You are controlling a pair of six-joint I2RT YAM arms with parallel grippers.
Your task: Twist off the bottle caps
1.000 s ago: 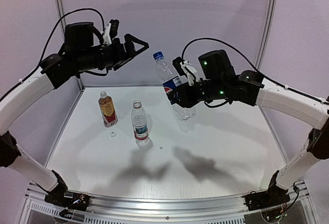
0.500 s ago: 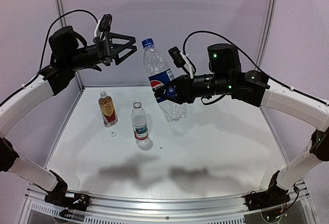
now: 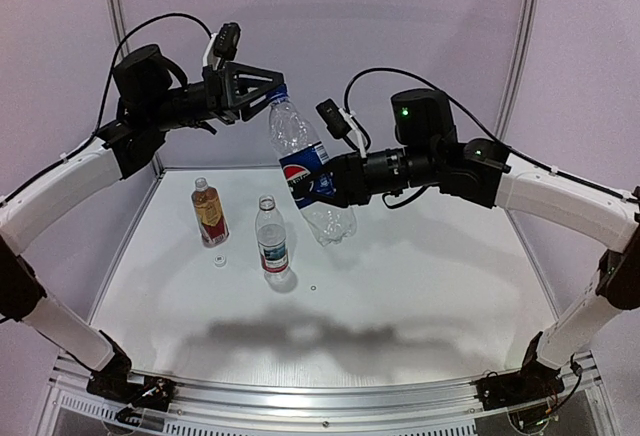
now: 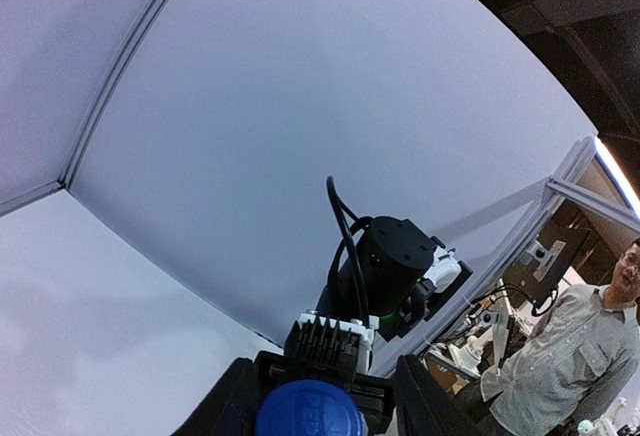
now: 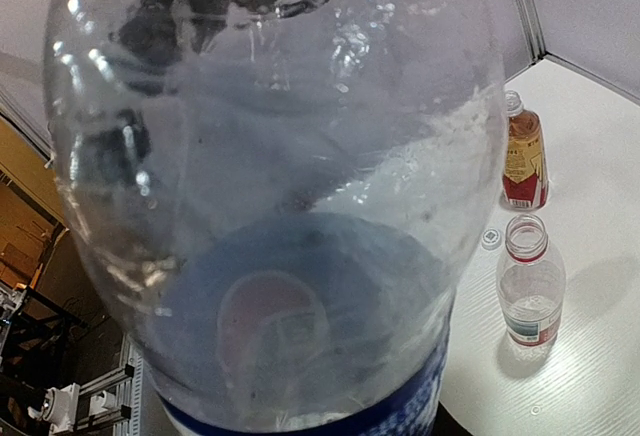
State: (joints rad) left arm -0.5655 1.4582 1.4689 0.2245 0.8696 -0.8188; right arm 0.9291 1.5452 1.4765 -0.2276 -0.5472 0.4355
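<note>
Black fingers (image 4: 226, 411) of the left gripper (image 3: 272, 89) stand on either side of the blue cap (image 4: 309, 411). The left wrist view shows a sliver of gap beside the cap, so the jaws are spread a little wider than it and are not clamped on it. The cap sits on the blue-label bottle (image 3: 291, 133), which hangs in the air over the back of the table, tilted with its neck up and toward the left arm. The right gripper (image 3: 322, 184) is closed around the bottle's labelled middle and carries it.

Below, on the white table (image 3: 420, 296), two more bottles stand upright near each other. One is the amber-filled bottle (image 3: 209, 214); the other is the red-white-label bottle (image 3: 270, 238), whose mouth is open. A white cap (image 3: 219, 260) lies on the table just in front of the amber-filled one. Whether the amber-filled bottle has a cap on cannot be told. In the left wrist view, a man in a grey shirt (image 4: 585, 356) stands outside the enclosure.
</note>
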